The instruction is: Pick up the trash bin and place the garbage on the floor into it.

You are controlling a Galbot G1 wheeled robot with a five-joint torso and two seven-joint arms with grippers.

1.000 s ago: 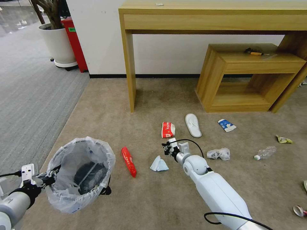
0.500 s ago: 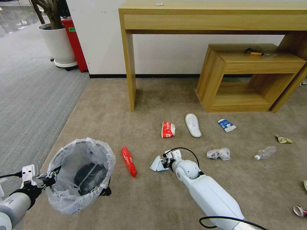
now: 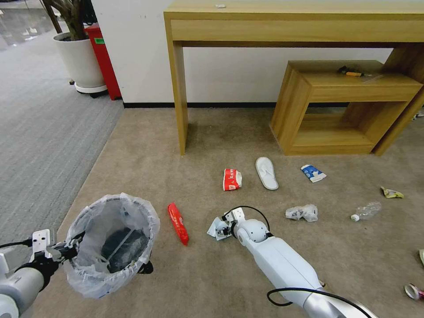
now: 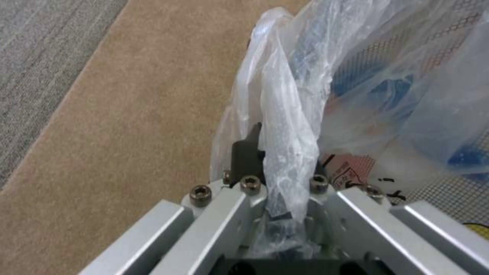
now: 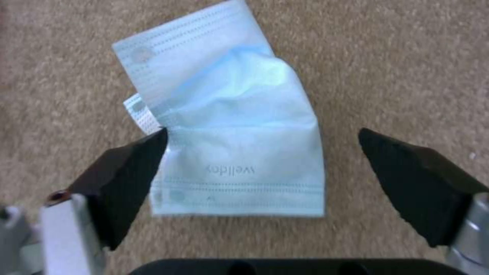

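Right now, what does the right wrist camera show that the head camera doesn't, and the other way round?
Right wrist view alone: the printed lettering on the blue mask, and the right gripper open with one finger on each side of it.
Head view alone: the left gripper holding the trash bin by its rim, plus the other litter, such as the red wrapper, white slipper and clear bottle.
Both: the mask lying on the tan carpet, with the right gripper at it.
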